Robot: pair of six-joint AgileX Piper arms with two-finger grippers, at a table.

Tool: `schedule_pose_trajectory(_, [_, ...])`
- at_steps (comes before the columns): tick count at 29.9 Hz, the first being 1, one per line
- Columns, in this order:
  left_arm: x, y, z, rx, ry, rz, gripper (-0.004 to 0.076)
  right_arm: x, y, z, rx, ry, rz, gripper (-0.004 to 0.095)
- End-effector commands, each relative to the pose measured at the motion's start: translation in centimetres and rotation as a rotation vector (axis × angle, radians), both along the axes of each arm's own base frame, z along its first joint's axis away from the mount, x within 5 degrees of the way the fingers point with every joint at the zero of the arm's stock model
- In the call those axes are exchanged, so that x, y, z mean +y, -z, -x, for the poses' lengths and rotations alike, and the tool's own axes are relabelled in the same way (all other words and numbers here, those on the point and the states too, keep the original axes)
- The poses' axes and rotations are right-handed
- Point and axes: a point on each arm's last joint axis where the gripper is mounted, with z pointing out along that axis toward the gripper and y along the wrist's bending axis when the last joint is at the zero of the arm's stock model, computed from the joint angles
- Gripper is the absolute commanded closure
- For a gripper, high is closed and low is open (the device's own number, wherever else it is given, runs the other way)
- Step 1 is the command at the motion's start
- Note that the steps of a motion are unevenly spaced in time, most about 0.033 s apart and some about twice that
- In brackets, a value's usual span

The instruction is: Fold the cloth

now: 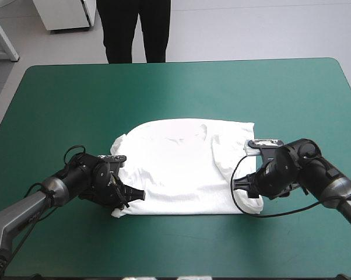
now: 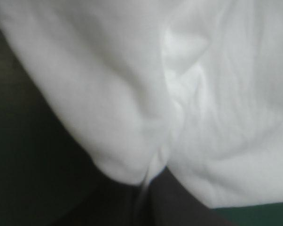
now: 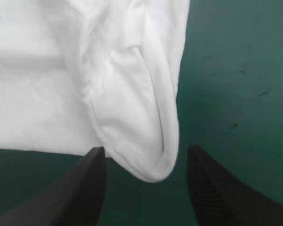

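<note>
**op:** On my left wrist feed, the left gripper has its black fingers pinched into one point. A thin strip of the T-shirt is caught between them, so it's clamped on the cloth. Ahead of it I only get white folds, plus a sliver of the teal-green cover off to the side.

**lurker:** and the other side?

**op:** The right gripper is partly open. Its fingers stand well apart and grip nothing. A rolled, loop-like corner of the T-shirt pokes into the gap between them. I can't tell whether it brushes either finger.

**lurker:** where's the thing sitting overall?

**op:** From the high view, the T-shirt lies mostly flat around the middle of the table, a bit toward the near edge. It's roughly a rectangle. The left gripper is low at its near left corner. The right gripper is at the near right corner, where the cloth is bunched up some.
</note>
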Motion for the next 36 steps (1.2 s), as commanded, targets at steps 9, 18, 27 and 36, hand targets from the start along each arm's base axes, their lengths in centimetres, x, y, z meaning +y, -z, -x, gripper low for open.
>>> schedule_pose_trajectory(9, [0.0,1.9,0.3,0.033,0.007,-0.022,0.0734,0.1,4.5,0.1,-0.002,0.05,-0.024,0.0421])
schedule_pose_trajectory(18, [0.0,1.9,0.3,0.033,0.009,-0.022,0.0734,0.7,8.5,-0.4,0.167,0.062,0.028,0.0541])
schedule_pose_trajectory(27, [-0.1,1.6,0.1,0.026,0.036,-0.02,0.0734,0.7,8.1,-0.2,0.185,0.048,0.028,0.0925])
schedule_pose_trajectory(36, [-0.7,-4.3,-1.5,-0.09,0.113,0.002,0.0734,0.4,0.7,-0.6,-0.002,0.007,0.01,0.0925])
